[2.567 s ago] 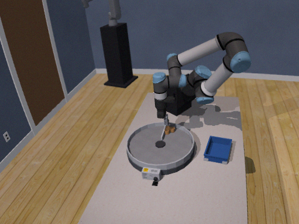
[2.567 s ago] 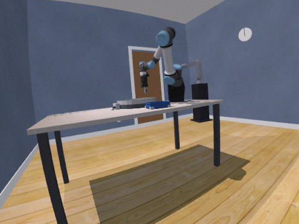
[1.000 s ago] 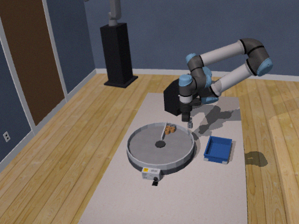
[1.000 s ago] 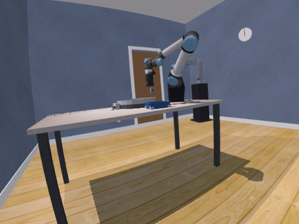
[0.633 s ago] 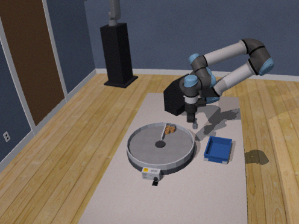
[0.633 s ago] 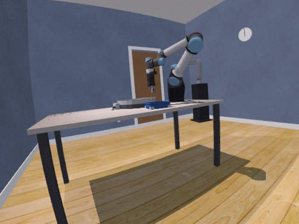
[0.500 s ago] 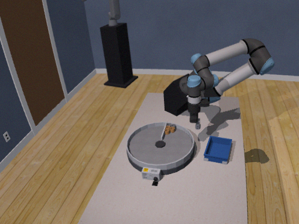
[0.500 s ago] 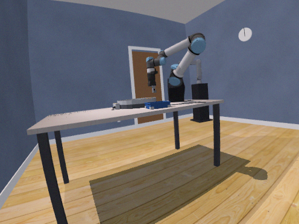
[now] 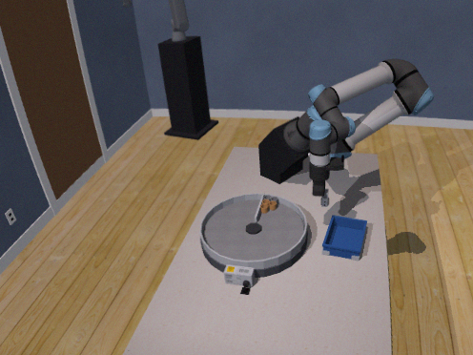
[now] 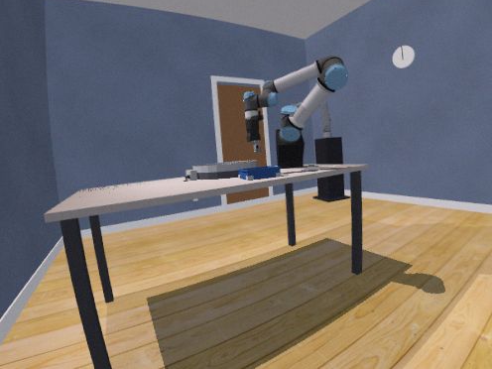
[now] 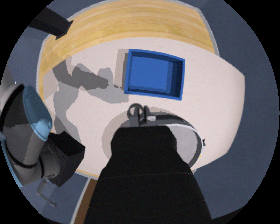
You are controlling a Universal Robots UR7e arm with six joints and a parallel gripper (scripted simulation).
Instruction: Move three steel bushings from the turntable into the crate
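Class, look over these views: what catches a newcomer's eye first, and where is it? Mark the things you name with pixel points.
The big grey-and-blue robot arm (image 9: pixel 363 86) (image 10: pixel 298 77) likely draws the eye first, reaching over the pale table (image 9: pixel 286 314) (image 10: pixel 149 192). Next comes the bright blue crate (image 9: pixel 345 236) (image 10: pixel 259 173) (image 11: pixel 152 74), beside the round grey turntable (image 9: pixel 229 242), where small orange pieces (image 9: pixel 265 209) cluster near a divider.

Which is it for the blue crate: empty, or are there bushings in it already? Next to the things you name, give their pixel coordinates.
Empty. The top and wrist views show only bare blue floor inside the crate (image 9: pixel 345 237) (image 10: pixel 259 173) (image 11: pixel 150 72).

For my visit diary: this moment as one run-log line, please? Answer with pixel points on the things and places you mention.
Gripper (image 9: pixel 324 200) (image 10: pixel 256 148) (image 11: pixel 141 110): holding steel bushing (image 11: pixel 130 112) | Crate (image 9: pixel 346 237) (image 10: pixel 259 173) (image 11: pixel 150 72): empty | Orange bushings (image 9: pixel 268 206): on turntable (image 9: pixel 229 238) (image 10: pixel 215 171) (image 11: pixel 187 142)
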